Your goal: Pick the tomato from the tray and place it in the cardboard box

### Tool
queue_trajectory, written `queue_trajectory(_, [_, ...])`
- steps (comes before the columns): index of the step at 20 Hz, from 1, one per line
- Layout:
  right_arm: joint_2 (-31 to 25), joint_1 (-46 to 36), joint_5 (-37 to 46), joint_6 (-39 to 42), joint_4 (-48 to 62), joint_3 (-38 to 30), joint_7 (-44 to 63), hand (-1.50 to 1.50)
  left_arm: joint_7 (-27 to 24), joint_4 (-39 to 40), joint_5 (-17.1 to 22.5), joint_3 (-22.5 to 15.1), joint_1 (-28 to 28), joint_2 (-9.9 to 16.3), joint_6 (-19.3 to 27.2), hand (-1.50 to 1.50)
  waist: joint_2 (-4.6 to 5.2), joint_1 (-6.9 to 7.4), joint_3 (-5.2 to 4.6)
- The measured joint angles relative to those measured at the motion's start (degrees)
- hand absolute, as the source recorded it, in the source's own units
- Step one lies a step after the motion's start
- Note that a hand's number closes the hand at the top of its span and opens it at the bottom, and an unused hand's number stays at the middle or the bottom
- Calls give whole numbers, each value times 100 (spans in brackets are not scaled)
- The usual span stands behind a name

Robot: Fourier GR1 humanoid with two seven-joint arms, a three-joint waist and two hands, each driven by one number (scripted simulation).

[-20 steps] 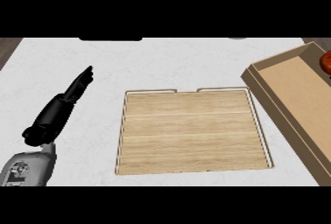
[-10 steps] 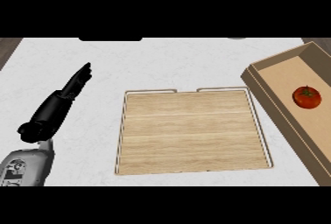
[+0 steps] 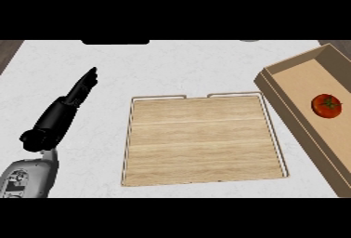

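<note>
One tomato (image 3: 327, 105), sitting inside the cardboard box (image 3: 291, 124), right of the tray (image 3: 204, 137) and not on it. Looks placed already, going by how things lie. Only one hand in sight: left hand (image 3: 65, 110), off to the left of the tray, fingers straight and stretched out, holding nothing, resting over the white table (image 3: 192, 65). No sign of the right hand anywhere, so can't say what it's up to.

Not much left to go wrong, honestly. Could maybe roll a bit inside the box, being round, but the walls should keep it in. Bigger worry would be a hand coming back past the right of the tray and clipping the box wall, nudging the whole thing.

Hard to see: box cut off at the right edge and lower corner, so right wall not fully visible. Dark shape beyond the tray's far side too cropped to identify. Left forearm cut off at the bottom too.
</note>
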Motion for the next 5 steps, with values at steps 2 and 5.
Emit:
queue_trajectory(2, [-72,24,-310,-132,73,-382,57,-150,-22,-11,41,56,24,50,-42,0,2,3,-6])
queue_trajectory(5, [-290,116,-644,-331,308,-772,-10,-150,-153,60,-11,26,70,34,-48,0,18,23,-7])
